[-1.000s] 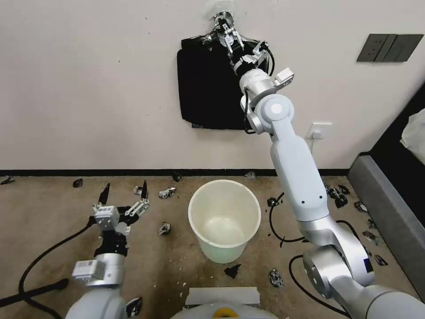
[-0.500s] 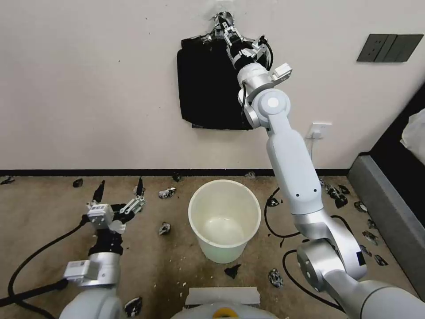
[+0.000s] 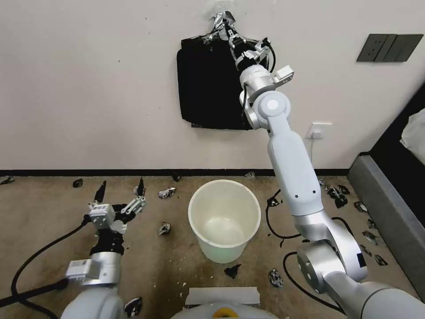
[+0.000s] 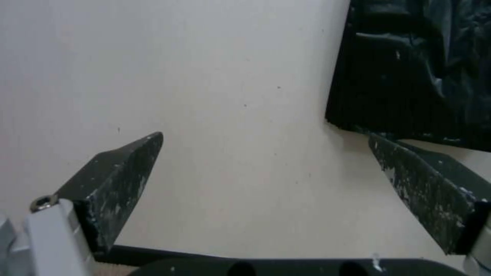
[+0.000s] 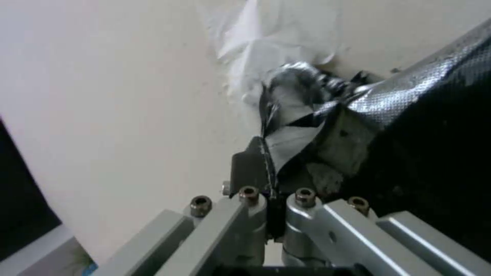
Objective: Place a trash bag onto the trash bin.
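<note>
Head view: right arm is stretched up to the wall, right gripper (image 3: 229, 29) at the taped top of the stack of black bags (image 3: 206, 84) that hangs there. It reaches that high because the top edge by the silver tape (image 3: 220, 20) is where a single sheet can be pinched and peeled from the pack. The trash bin (image 3: 224, 219) stands upright on the floor directly under the stack, mouth open and unlined, so a freed bag can come straight down to it. The left gripper (image 3: 120, 191) is parked low beside the bin, near it but apart, jaws spread and holding nothing, probably waiting to take the bag's other side. Torn black scraps (image 3: 164, 228) lie around the bin on the floor. Left wrist view: its two fingers (image 4: 120, 180) are wide apart with bare wall between them, and the lower corner of the stack sits far off, so this arm is not engaged. Right wrist view: the right gripper (image 5: 271, 180) is clenched, fingers pressed together on a fold of thin black plastic, the trash bag (image 5: 297, 138), right where it bunches under the tape and a crumpled white patch on the wall (image 5: 271, 42). The bag is not yet separated from the stack, so I'd call this the grab-and-pull step, early in the task.
</note>
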Tool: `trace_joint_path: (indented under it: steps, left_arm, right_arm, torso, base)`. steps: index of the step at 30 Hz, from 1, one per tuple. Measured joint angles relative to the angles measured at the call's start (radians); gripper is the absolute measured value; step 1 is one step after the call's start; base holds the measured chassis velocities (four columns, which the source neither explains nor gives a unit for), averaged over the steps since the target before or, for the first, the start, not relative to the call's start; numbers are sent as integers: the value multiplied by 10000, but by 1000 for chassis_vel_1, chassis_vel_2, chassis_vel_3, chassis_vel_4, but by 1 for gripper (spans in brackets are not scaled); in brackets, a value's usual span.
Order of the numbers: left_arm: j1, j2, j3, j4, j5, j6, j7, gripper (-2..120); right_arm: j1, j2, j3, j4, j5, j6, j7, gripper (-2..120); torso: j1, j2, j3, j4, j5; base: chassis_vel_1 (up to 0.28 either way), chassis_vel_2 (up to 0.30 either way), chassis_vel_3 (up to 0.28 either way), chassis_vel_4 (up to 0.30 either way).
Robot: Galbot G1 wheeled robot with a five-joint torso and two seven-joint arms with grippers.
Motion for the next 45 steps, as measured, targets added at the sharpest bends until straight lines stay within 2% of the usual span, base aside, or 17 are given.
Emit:
trace_joint_path:
  steps: [8,11,16,45]
  left_arm:
    - [-5,-56,42,105,-39,-15,-3,100]
    - [-24,-82,111,126,-44,-32,-4,100]
    - [-44,-115,238,126,-36,-36,-5,100]
    - [52,-303,667,-78,63,-94,4,100]
  right_arm:
    - [-1296,-746,-890,1399,-517,366,-480,0]
    - [-2298,-1089,-1248,2187,-884,422,-516,0]
    - [-3404,-1340,-1334,2730,-1330,428,-515,0]
    - [-6627,-2344,-1572,4518,-3666,367,-872,0]
  torso:
    - [0,-1,0,0,1]
    - [0,0,-1,1,3]
    - [0,0,-1,0,1]
    - [0,0,0,0,1]
  base:
    - [0,0,0,0]
    - [0,0,0,0]
    - [0,0,0,0]
    - [0,0,0,0]
